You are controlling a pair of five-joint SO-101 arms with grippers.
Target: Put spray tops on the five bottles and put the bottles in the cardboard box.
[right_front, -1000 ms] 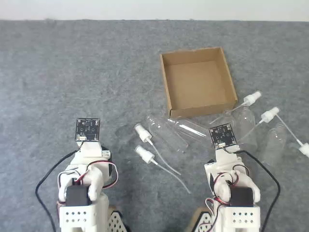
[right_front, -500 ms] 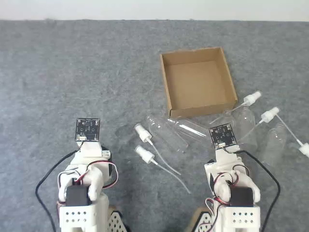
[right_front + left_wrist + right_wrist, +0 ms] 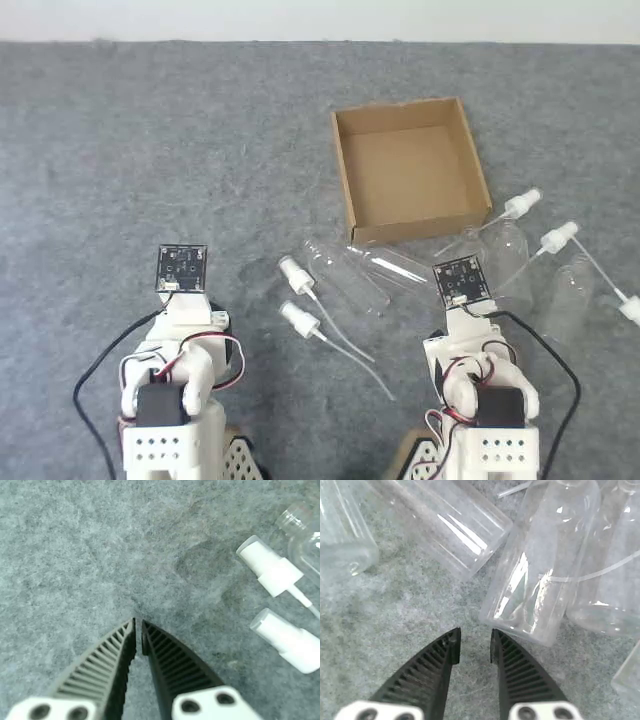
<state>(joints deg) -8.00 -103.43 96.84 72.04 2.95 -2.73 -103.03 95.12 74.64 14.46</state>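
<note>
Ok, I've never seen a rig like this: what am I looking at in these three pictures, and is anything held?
Two robot arms sit side by side at a grey table. The wide picture comes from a fixed camera looking down; the left arm and right arm are at its lower edge. The other two come from a camera on each arm's wrist. On the table lie an empty cardboard box, clear bottles without tops, like this bottle, and loose white spray tops, like this spray top. The left gripper is shut; the right gripper is slightly open near the bottles. Nothing is held.
</note>
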